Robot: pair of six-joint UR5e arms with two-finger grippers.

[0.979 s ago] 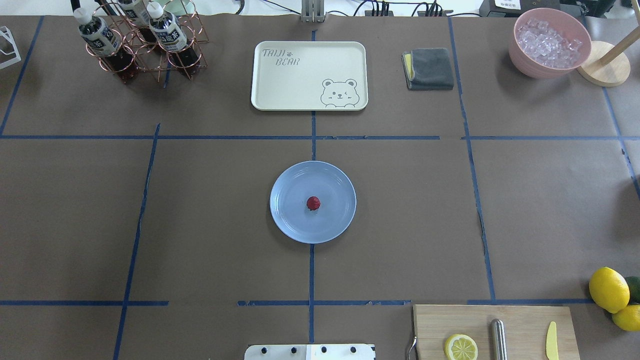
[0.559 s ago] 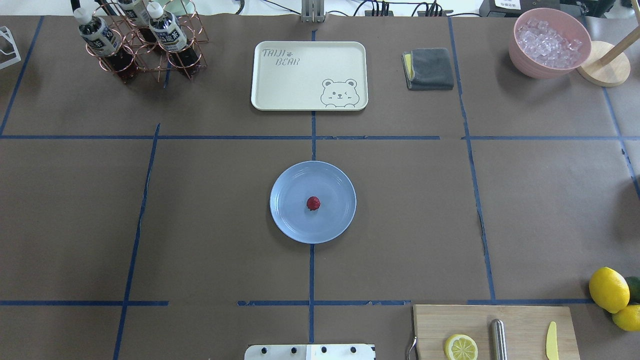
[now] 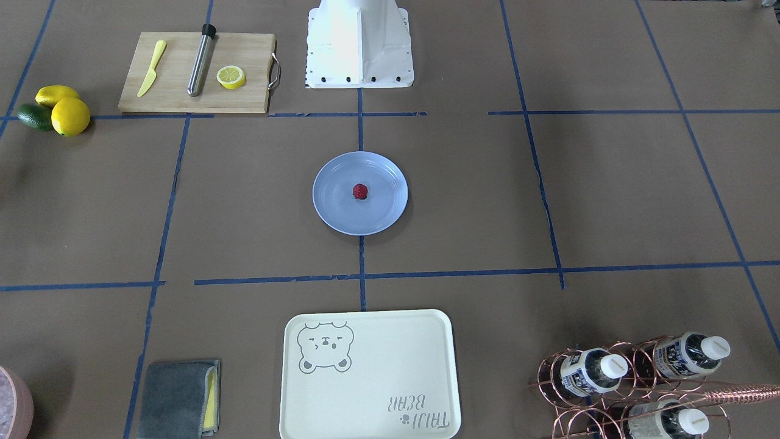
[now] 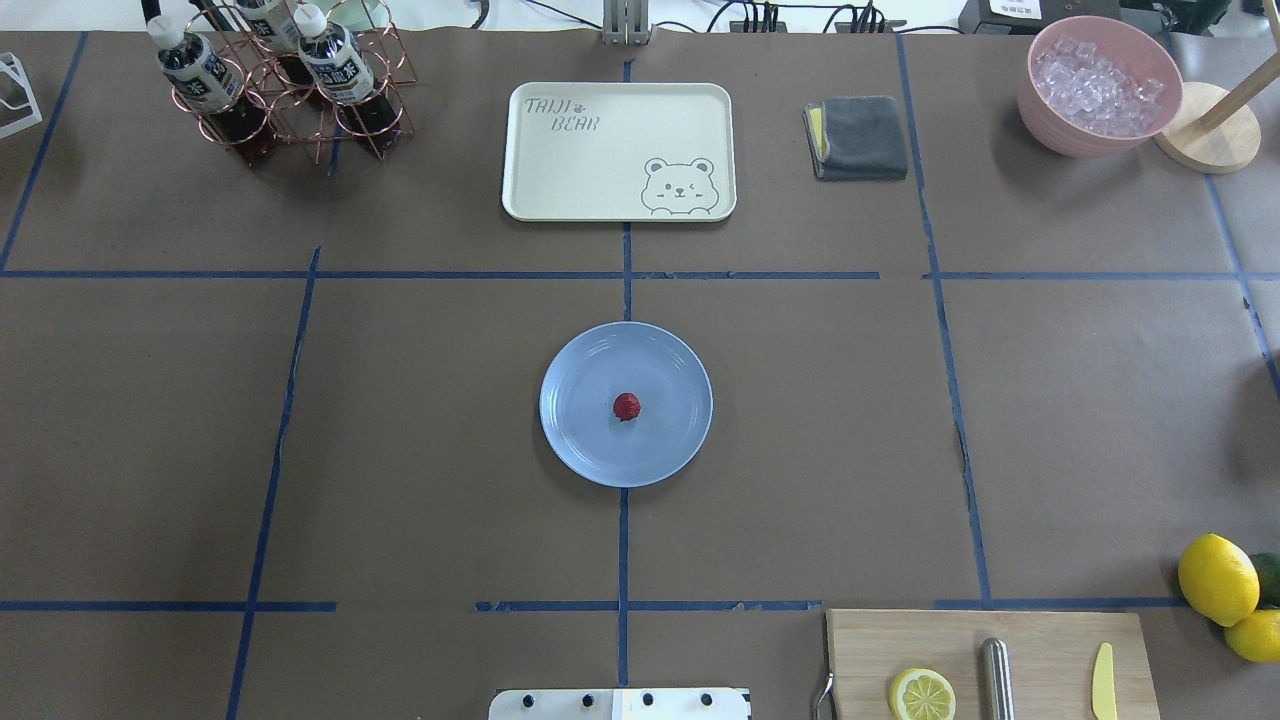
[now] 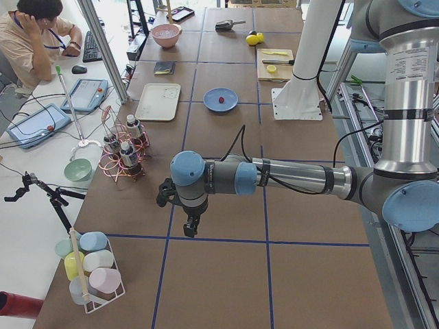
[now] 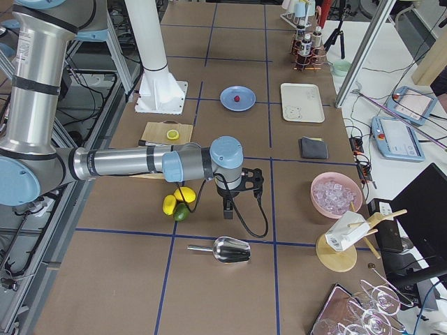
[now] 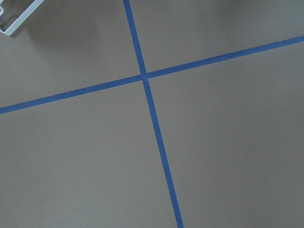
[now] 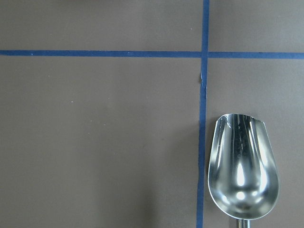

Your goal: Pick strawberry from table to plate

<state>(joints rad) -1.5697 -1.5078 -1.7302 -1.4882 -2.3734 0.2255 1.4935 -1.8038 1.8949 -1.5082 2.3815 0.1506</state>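
Three things on the wooden cutting board [image 4: 1050, 640], right of the robot's base [image 4: 620, 704] at the near edge: a lemon half [image 4: 922, 694], a steel rod [image 4: 996, 680] and a yellow knife [image 4: 1102, 682], side by side. Just off the board's right end, two whole lemons [image 4: 1217, 578] with a green avocado [image 4: 1268, 575] tucked against them.

Further out, at the middle of the table [image 4: 420, 420] and astride the centre tape line: the light blue plate [image 4: 580, 440]. Dead centre on it, the strawberry [image 4: 627, 406], well clear of the rim.

About level with that, but far off toward either end, the two arms. At one end the left gripper [image 5: 192, 226], pointing down above bare brown paper near a tape crossing. Seen only from the side, so cannot tell whether the claw is apart or together. At the other end the right gripper [image 6: 227, 209], likewise pointing down above the paper. Just beside its spot, a shiny metal scoop [image 8: 243, 166] lying flat. Cannot tell that claw's state either. Both well apart from the plate.

Beyond the plate, the cream bear-print tray [image 4: 590, 170] on the centre line, with a folded grey cloth [image 4: 860, 138] to its right and a copper wire rack of bottles [image 4: 290, 100] to its left. Farthest right, a pink bowl [image 4: 1045, 125] of ice cubes [image 4: 1100, 85] beside a round wooden stand [image 4: 1215, 140].
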